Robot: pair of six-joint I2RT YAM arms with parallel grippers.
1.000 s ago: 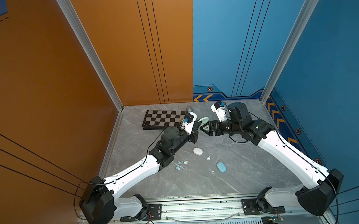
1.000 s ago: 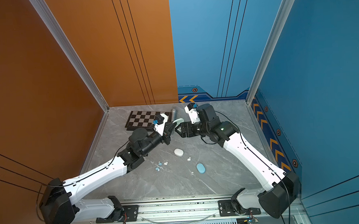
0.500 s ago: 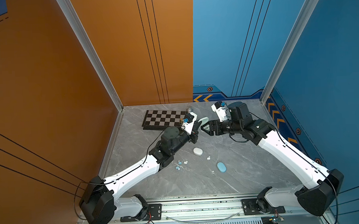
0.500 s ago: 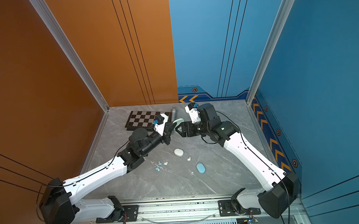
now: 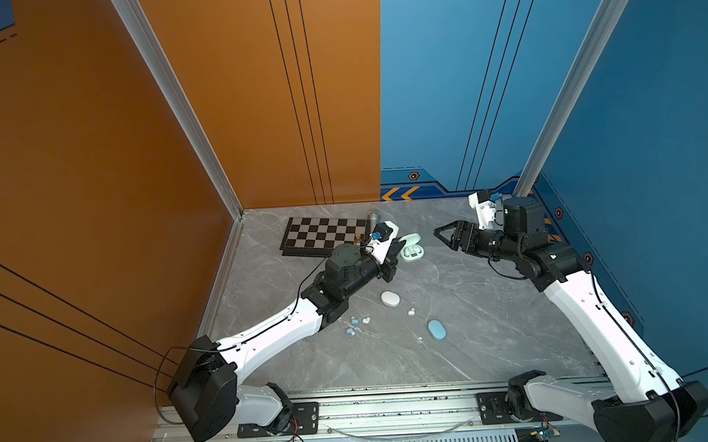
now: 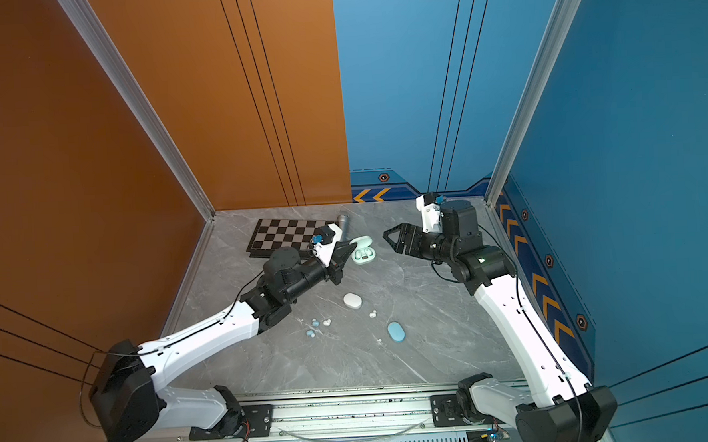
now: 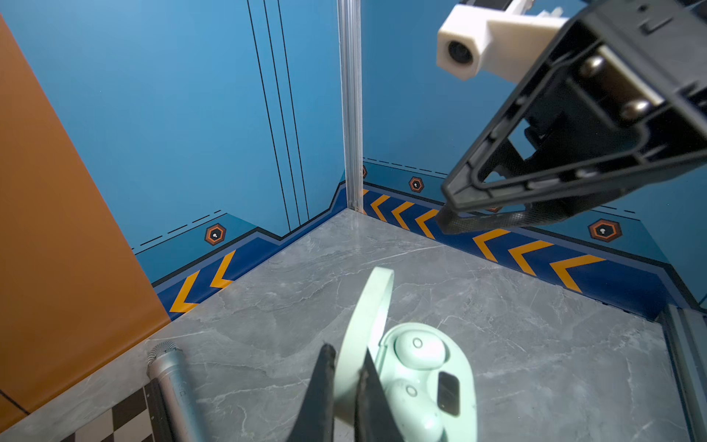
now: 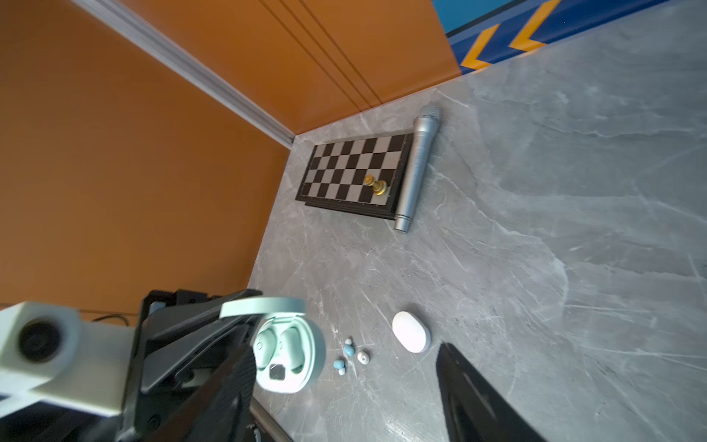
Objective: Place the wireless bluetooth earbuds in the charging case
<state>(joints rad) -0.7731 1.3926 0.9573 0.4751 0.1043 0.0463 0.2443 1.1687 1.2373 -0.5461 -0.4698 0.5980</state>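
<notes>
Jaws of the left gripper [image 7: 346, 358] were clamped on the raised lid [image 7: 369, 306] of the mint charging case [image 7: 459, 367], one finger on each face of the lid. Two mint earbuds [image 7: 419, 348] sat in the wells of the case, just beside those jaws on the lid's inner side.

Case position: toward the far edge of the desk [image 5: 494, 306], about mid-width, off the near right corner of the chessboard [image 5: 319, 232].

Right gripper [image 5: 442, 239]: jaws wide apart with nothing between them. It hung above the desk to the right of the case, pointed toward it and well apart from it.

Loose earbuds [image 5: 355, 321]: a few, light blue and white, lay around the middle of the desk. They were nearer the front edge than the case and well apart from both sets of jaws.

White case [image 5: 390, 298] and blue case [image 5: 436, 329], both closed, lay near them. Microphone [image 8: 419, 164] lay along the chessboard's right edge. Gold pawn [image 8: 375, 183] stood on the board.
</notes>
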